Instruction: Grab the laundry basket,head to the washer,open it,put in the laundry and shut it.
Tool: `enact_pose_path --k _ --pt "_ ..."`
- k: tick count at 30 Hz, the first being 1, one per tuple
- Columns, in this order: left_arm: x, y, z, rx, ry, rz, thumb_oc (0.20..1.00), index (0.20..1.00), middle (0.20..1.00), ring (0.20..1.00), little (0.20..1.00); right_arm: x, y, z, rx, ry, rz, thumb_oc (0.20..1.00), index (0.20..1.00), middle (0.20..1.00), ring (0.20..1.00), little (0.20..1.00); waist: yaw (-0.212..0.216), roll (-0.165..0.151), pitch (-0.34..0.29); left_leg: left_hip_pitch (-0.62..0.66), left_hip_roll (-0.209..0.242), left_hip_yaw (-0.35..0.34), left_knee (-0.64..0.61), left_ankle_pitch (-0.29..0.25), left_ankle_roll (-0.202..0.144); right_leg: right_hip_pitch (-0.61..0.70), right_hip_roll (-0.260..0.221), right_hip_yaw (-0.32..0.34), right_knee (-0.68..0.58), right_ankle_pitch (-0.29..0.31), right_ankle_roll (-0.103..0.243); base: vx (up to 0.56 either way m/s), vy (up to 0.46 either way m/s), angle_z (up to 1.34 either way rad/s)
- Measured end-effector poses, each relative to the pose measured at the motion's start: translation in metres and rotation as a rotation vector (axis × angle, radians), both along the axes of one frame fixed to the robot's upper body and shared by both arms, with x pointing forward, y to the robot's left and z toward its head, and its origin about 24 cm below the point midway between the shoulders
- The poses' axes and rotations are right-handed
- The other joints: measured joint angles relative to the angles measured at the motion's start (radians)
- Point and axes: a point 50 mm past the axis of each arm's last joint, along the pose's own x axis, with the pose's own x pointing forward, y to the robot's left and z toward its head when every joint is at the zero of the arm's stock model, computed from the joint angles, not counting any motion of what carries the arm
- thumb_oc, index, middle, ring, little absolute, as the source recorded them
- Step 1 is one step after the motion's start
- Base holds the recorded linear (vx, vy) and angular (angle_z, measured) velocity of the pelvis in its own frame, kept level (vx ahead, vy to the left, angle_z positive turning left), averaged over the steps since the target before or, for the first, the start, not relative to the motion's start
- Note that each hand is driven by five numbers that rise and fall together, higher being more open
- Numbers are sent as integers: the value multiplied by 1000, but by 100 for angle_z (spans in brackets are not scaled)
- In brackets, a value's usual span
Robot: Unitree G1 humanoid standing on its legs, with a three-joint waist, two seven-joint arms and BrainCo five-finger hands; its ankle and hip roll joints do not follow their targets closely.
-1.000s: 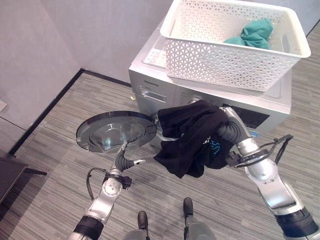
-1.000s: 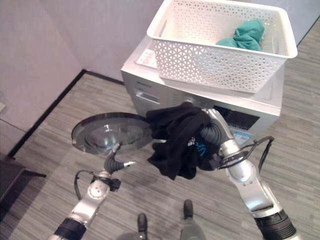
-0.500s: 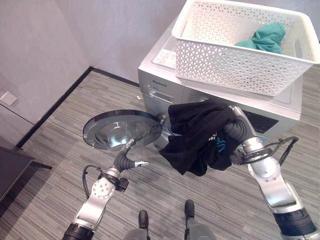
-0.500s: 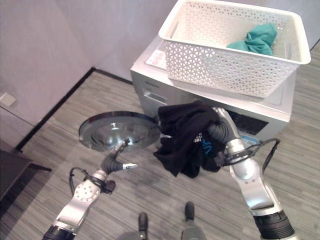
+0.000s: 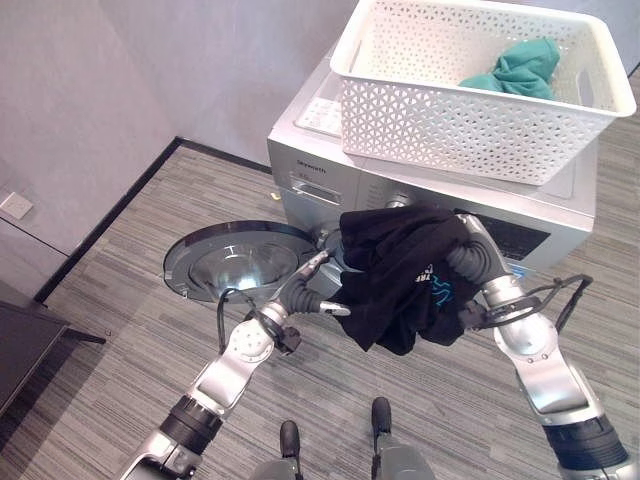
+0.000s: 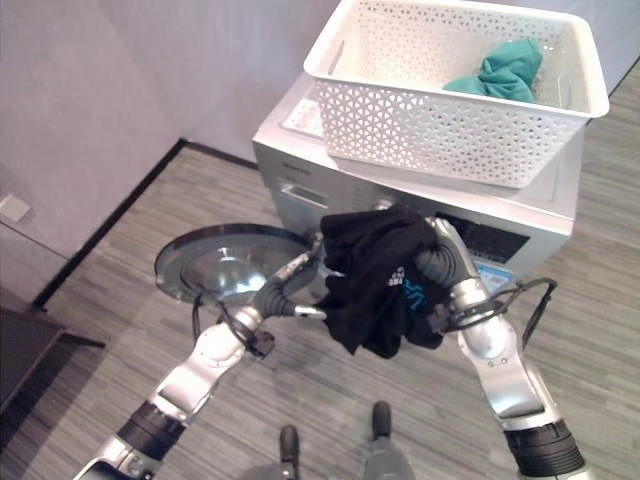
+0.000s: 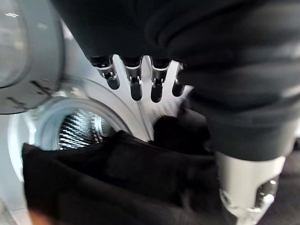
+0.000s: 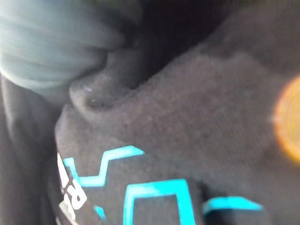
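Note:
A silver washer [image 5: 320, 175] stands with its round door [image 5: 235, 262] swung open to the left. On its top sits the white laundry basket [image 5: 470, 130], with a teal cloth [image 5: 515, 65] inside. A black garment [image 5: 400, 280] with blue print hangs over my right hand [image 5: 468, 262], just in front of the washer's mouth. My left hand [image 5: 305, 297] is open and reaches past the door's edge, its straight fingers [image 7: 136, 84] beside the garment's lower left fold. Past them the drum [image 7: 77, 129] shows above a black fold [image 7: 117, 178].
The grey wall with a black skirting [image 5: 120, 205] runs behind and to the left of the washer. A dark piece of furniture [image 5: 20, 350] juts in at the lower left. The striped grey floor [image 5: 120, 330] lies open under the door.
My left hand has risen from below the door and moved right, up to the black garment at the washer's mouth. The right arm holds the garment in about the same place.

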Motion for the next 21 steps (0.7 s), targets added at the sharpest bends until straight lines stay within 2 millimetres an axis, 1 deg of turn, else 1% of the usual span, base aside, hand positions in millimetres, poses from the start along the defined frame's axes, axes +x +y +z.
enact_pose_path --k 2,4,7,11,15,21 --pt "1 -2 2 20 -17 -5 1000 1000 1000 1000 1000 0 1 0 0 -1 3 200 200 200 200 200 0 0 0 -2 0 0 0 0 0 -1 0 0 0 0 0 0 0 0" --pt "2 -10 5 40 -48 -23 1000 1000 1000 1000 1000 1 3 0 1 -6 6 200 200 200 200 200 1 0 0 -2 -1 0 0 0 0 -2 -1 0 4 0 0 0 0 0" --pt "1 -16 3 48 -44 -47 1000 1000 1000 1000 1000 1 4 1 5 -15 6 200 200 200 200 200 -1 0 0 -3 -1 0 0 0 0 -3 0 0 4 0 0 0 0 0" --pt "2 -22 2 61 -51 -58 1000 1000 1000 1000 1000 4 6 8 8 -41 11 200 200 200 200 200 -8 0 0 -3 -1 -1 0 0 0 -2 0 -1 5 0 0 0 0 0" --pt "8 -32 -5 80 -28 -65 1000 1000 1000 1000 1000 7 9 13 32 -64 18 200 200 200 200 200 -14 0 0 -4 -1 -1 0 0 0 -3 0 -1 5 0 0 0 0 0" --pt "10 -44 -10 43 -5 -38 1000 1000 1000 1000 1000 8 15 15 54 -76 38 200 200 200 200 200 -19 -1 0 -10 0 -1 0 0 0 -10 1 -1 5 1 0 0 0 0"
